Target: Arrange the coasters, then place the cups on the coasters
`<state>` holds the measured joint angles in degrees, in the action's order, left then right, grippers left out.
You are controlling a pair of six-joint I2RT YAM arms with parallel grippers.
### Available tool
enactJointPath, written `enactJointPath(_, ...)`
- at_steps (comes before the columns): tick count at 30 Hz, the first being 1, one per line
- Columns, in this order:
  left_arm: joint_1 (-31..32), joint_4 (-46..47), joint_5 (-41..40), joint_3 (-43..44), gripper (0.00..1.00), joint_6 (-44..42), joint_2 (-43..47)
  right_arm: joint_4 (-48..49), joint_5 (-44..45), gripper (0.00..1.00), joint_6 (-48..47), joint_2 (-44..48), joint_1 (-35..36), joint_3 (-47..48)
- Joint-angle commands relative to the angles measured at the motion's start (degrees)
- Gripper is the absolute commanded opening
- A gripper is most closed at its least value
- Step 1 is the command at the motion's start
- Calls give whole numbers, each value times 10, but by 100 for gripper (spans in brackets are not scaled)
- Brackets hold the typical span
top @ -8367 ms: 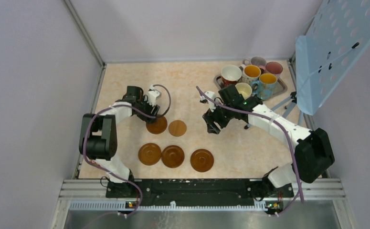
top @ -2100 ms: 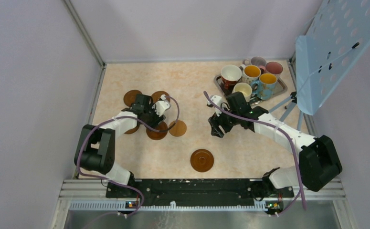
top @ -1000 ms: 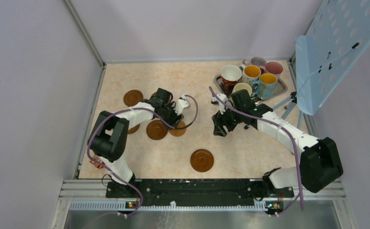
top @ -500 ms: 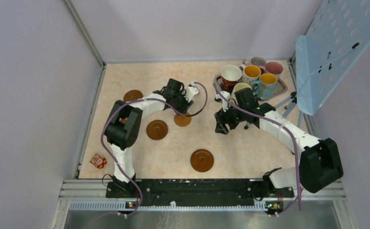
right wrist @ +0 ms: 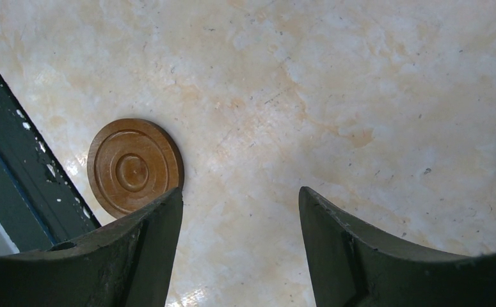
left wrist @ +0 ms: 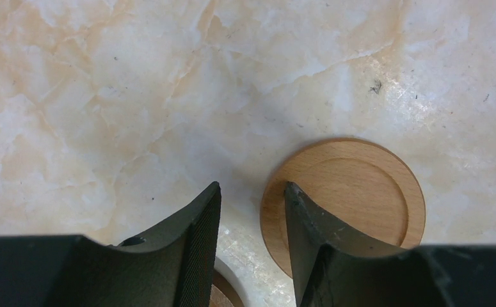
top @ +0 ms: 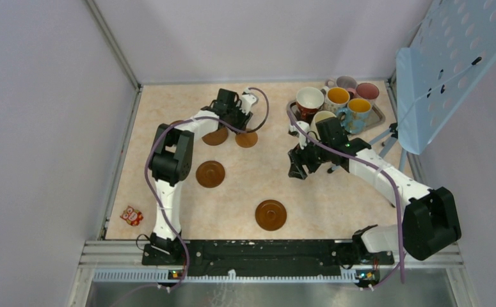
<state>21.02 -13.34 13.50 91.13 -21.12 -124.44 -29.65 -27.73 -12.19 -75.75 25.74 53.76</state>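
Observation:
My left gripper (top: 240, 128) reaches to the far middle of the table. Its jaws stand narrowed with a gap and bare table between them. In the left wrist view (left wrist: 251, 192) one fingertip (left wrist: 294, 195) rests on the rim of the lighter coaster (left wrist: 354, 192) (top: 246, 139). A dark coaster (top: 216, 136) lies just left of it, partly under the arm. Two more dark coasters (top: 210, 174) (top: 271, 215) lie nearer the front. The cups (top: 310, 99) stand together on the metal tray (top: 378, 117) at the back right. My right gripper (top: 296, 167) (right wrist: 239, 198) hovers open and empty over bare table, with a coaster (right wrist: 134, 167) to its left.
A pale blue perforated panel (top: 450, 57) on a stand leans over the back right corner. A small red and white toy (top: 130, 215) lies near the front left edge. The dark base rail (right wrist: 15, 166) shows at the left of the right wrist view.
The left arm swung toward the back and the lighter coaster slid back with it. Its jaws narrowed. The right arm barely moved.

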Motion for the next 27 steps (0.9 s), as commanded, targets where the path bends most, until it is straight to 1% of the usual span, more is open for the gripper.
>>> enactJointPath(1, -3, -37, -2, 16, 49, 5, -22, 9, -18, 66, -3, 17, -4, 15)
enactJointPath(5, -10, -58, 7, 38, 54, 10, -1, -2, -17, 66, -7, 19, -4, 22)
enactJointPath(9, -12, -83, 36, 29, 67, 13, 63, -11, -8, 66, -8, 30, -4, 31)
enactJointPath(11, -12, -87, 57, -1, 72, 13, 112, -14, -3, 66, -8, 37, -4, 33)
enactJointPath(13, -12, -101, 91, -33, 74, 5, 169, -18, 0, 66, -8, 41, -4, 35)
enactJointPath(17, -1, -136, 171, -126, 76, -20, 264, -20, 6, 66, -3, 49, -5, 37)
enactJointPath(19, 19, -153, 184, -180, 77, -38, 308, -21, 11, 66, 1, 49, -5, 39)
enactJointPath(22, 54, -149, 192, -259, 78, -48, 367, -19, 20, 66, 8, 47, -6, 43)
enactJointPath(24, 76, -138, 201, -301, 78, -43, 392, -21, 24, 66, 14, 43, -8, 47)
enactJointPath(27, 118, -114, 189, -352, 78, -39, 411, -19, 43, 65, 29, 36, -11, 57)
